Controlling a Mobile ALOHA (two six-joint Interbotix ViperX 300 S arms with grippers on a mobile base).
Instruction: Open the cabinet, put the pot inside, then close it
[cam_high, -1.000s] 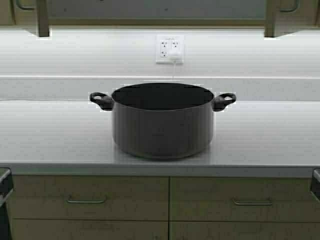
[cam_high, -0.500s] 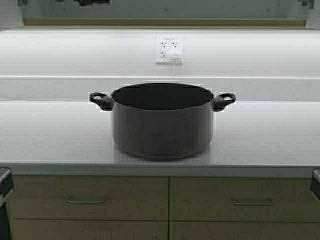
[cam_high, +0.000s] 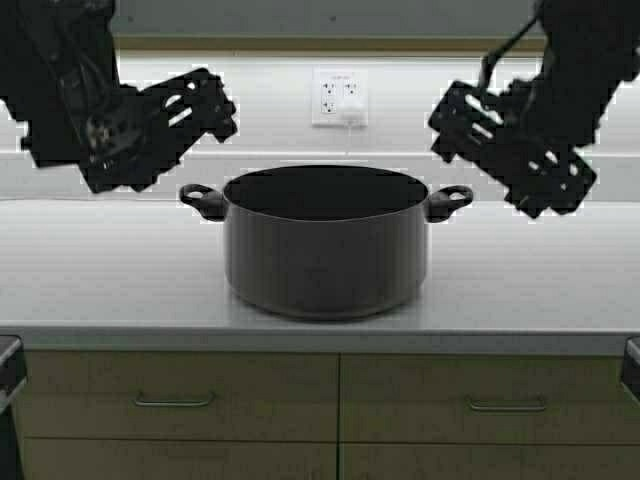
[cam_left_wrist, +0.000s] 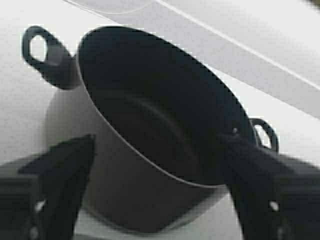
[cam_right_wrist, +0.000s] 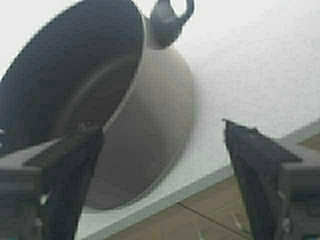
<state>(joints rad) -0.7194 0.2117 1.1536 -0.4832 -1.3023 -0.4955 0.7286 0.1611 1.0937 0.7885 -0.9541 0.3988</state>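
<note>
Jaws spread, pot (cam_high: 325, 245) upright, handles sideways

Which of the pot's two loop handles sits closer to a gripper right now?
The pot's right loop handle: the right gripper hangs closer above it than the left gripper does above the left loop handle.

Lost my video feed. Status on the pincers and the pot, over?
Left pincer and right pincer open, above either side of the pot, holding nothing. Pot upright on the countertop, untouched. Nothing between pincers and pot handles.
</note>
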